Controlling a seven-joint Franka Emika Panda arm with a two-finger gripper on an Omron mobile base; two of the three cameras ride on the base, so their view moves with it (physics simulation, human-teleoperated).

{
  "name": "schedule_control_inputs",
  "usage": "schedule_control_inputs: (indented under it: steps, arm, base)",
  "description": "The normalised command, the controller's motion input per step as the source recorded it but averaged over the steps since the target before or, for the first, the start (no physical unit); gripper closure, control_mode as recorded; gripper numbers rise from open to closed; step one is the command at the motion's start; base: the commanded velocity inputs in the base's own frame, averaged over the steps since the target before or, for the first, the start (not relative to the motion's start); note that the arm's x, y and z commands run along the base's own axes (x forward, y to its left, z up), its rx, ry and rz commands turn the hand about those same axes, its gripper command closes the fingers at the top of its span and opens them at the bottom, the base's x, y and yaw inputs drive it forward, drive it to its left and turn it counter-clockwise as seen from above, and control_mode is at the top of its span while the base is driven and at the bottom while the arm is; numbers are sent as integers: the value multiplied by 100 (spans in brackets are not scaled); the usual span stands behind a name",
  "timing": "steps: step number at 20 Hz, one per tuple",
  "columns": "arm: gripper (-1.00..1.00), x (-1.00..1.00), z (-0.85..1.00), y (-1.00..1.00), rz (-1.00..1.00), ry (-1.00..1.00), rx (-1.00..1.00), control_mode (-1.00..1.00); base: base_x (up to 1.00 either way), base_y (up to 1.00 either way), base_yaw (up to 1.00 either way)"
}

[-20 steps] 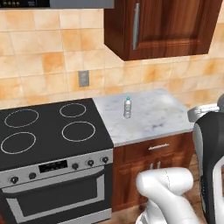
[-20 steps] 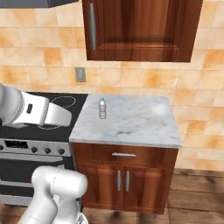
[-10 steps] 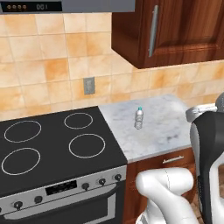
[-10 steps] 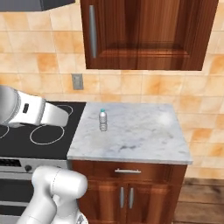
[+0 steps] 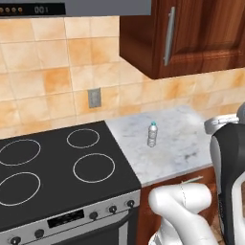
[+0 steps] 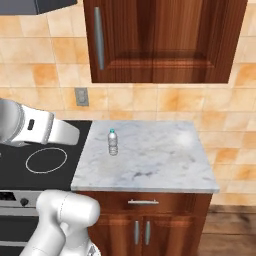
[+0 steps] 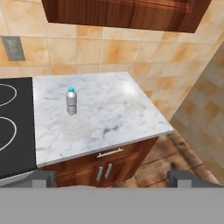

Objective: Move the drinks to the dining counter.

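One of the drinks, a small clear ribbed water bottle (image 5: 152,134) (image 6: 113,142) (image 7: 71,101) with a blue cap, stands upright on the narrow marble worktop (image 5: 184,143) (image 6: 155,160) (image 7: 113,113) near its stove side. My gripper (image 7: 112,178) is open and empty. Its two dark fingertips (image 7: 43,177) stand far apart at the bottom of the hand view. It hangs in front of the worktop's front edge, well short of the bottle. The dining counter is out of view.
A black stove (image 5: 52,167) (image 6: 45,160) (image 7: 8,127) joins the worktop on the left. Dark wood wall cabinets (image 5: 191,33) (image 6: 160,40) hang above. A wall outlet (image 5: 94,97) (image 6: 80,96) sits on the tiled backsplash. Drawers and doors (image 6: 143,202) sit below, with wood floor (image 7: 183,148) at right.
The whole picture has shifted and grown: the base has driven closer to the worktop. The bottle stands at the same spot on it. The gripper stays open.
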Motion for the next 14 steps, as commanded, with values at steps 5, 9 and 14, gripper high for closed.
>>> schedule_control_inputs:
  steps: [5,9,14]
  arm:
    - [-100,0,0,0,0,0,0,100]
    - [-100,0,0,0,0,0,0,100]
    - [-100,0,0,0,0,0,0,100]
  base:
    - [55,11,-44]
    - [62,20,-30]
    - [41,39,-11]
